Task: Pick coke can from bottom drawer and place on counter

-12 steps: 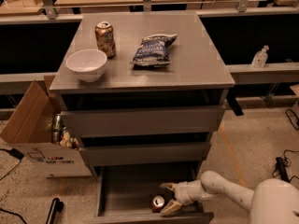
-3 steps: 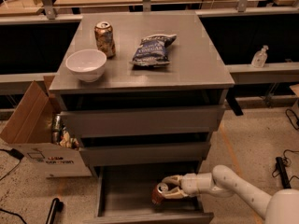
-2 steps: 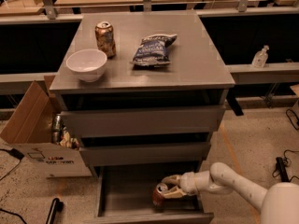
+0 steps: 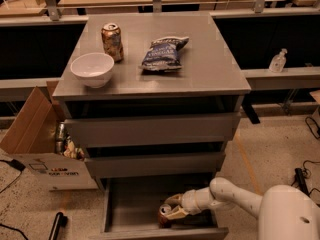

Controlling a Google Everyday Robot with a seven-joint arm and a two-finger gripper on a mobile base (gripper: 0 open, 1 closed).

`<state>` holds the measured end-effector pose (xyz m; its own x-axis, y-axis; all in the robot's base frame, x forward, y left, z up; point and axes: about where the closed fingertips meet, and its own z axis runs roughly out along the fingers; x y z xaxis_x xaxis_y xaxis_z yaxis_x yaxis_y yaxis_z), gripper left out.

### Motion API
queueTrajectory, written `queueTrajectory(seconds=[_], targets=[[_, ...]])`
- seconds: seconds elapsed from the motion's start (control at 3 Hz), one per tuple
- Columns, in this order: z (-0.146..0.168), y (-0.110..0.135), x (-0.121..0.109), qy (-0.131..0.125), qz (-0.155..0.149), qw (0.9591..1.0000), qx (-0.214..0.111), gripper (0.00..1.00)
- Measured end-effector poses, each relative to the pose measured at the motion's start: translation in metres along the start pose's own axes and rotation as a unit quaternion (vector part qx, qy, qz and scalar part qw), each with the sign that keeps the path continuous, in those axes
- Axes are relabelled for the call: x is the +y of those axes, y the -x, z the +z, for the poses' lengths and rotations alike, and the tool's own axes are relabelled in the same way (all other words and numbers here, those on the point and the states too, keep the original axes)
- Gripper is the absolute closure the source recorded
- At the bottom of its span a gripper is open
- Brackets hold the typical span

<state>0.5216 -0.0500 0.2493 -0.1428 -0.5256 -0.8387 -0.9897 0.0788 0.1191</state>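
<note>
The coke can (image 4: pixel 164 216), red with a silver lid, is inside the open bottom drawer (image 4: pixel 131 204), near its front right. My gripper (image 4: pixel 173 207) reaches in from the right, and its tan fingers (image 4: pixel 173 199) close around the can's upper part. The white arm (image 4: pixel 225 195) stretches across the drawer's right side. The grey counter (image 4: pixel 210 69) tops the cabinet, high above the drawer.
On the counter stand a white bowl (image 4: pixel 92 69), a tan-gold patterned can (image 4: pixel 112 41) and a dark chip bag (image 4: pixel 163 53). An open cardboard box (image 4: pixel 37 139) with cans stands left of the cabinet. The two upper drawers are closed. Cables lie on the floor at the right.
The gripper and the can have shifted slightly left in the drawer. Four seconds ago the gripper was beside the can; now its fingers are around it.
</note>
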Motion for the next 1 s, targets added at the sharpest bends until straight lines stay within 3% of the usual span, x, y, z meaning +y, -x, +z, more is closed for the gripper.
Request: queueTrajectory(seconds=[0.67, 1.0], targets=[[0.023, -0.014, 0.001, -0.043, -0.023, 0.9988, 0.010, 1.00], [0.031, -0.017, -0.001, -0.067, -0.038, 0.9965, 0.031, 0.99]])
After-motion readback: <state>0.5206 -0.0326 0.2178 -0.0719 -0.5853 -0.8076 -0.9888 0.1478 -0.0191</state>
